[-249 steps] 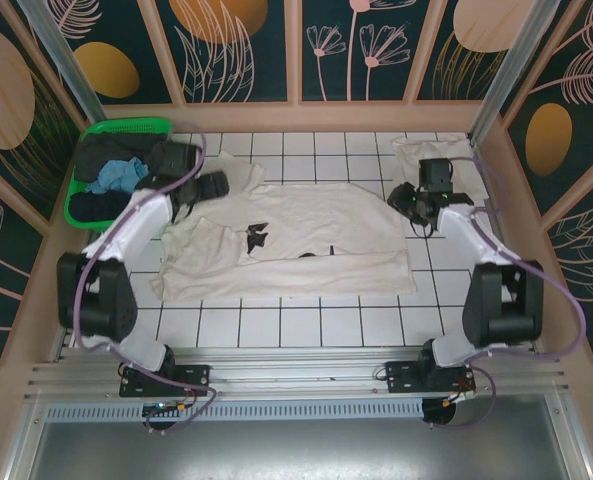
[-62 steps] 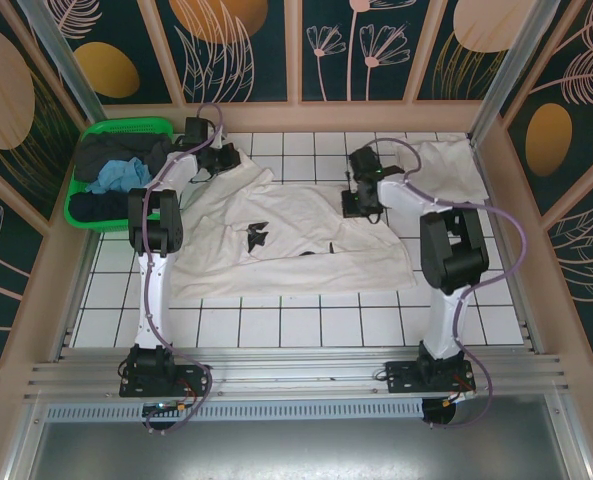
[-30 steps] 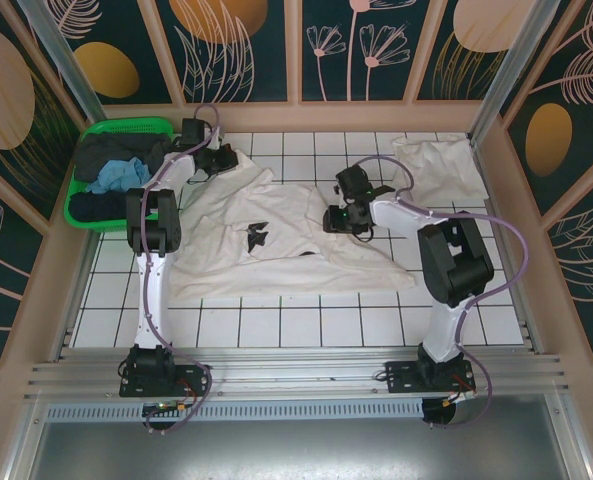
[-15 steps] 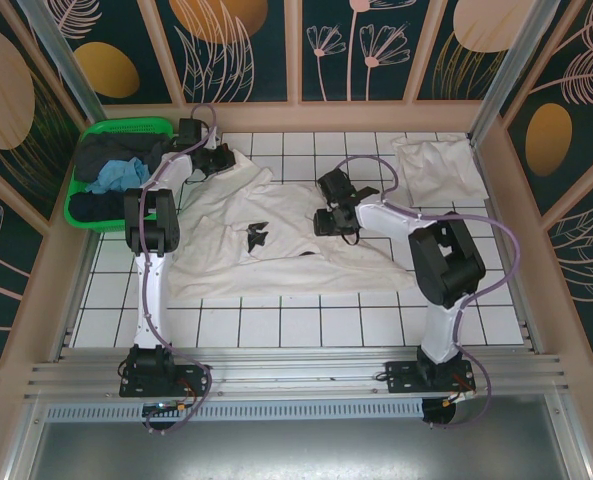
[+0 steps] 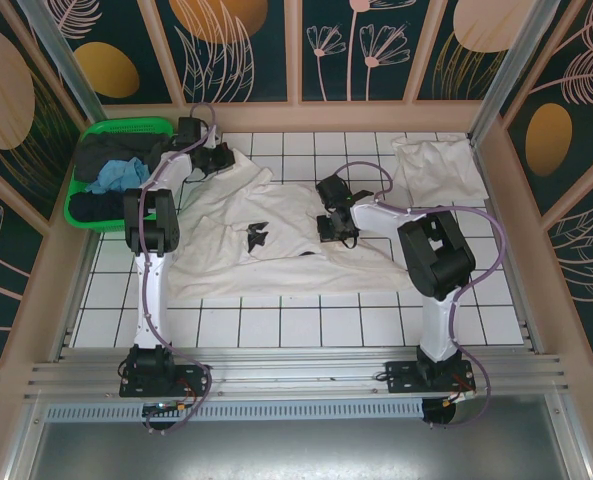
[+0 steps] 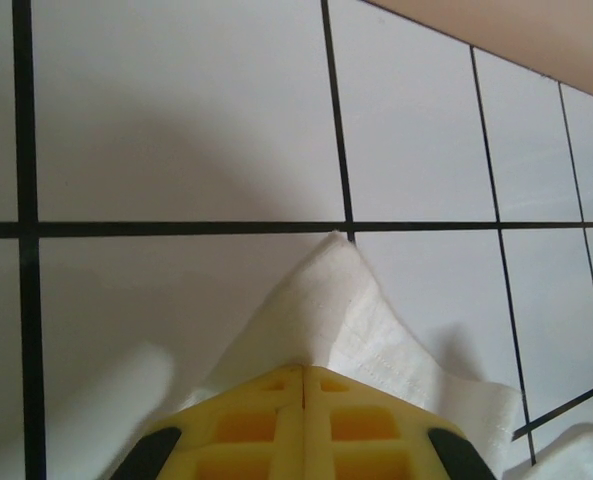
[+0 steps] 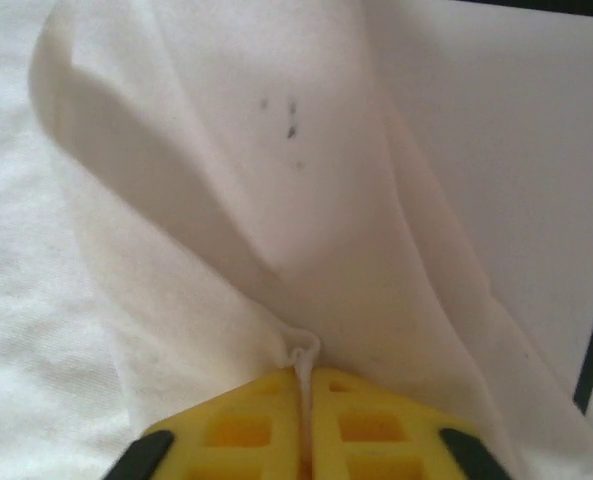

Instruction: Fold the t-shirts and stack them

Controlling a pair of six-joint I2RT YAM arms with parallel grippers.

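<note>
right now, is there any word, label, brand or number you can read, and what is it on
none: no words, numbers or labels can be read.
t-shirt: a small dark mark, a shape, too small to tell if it holds letters.
specks on it in the right wrist view: dots, not text.
wall panels: leaf patterns, no writing.

White shirt (image 5: pixel 276 240) with small black marks; white tiles (image 5: pixel 276 325) with black lines; green basket (image 5: pixel 126 127); blue cloth (image 5: pixel 116 178); yellow fingers (image 6: pixel 246 425); dark walls (image 5: pixel 246 50) with orange and pink plant prints.
</note>
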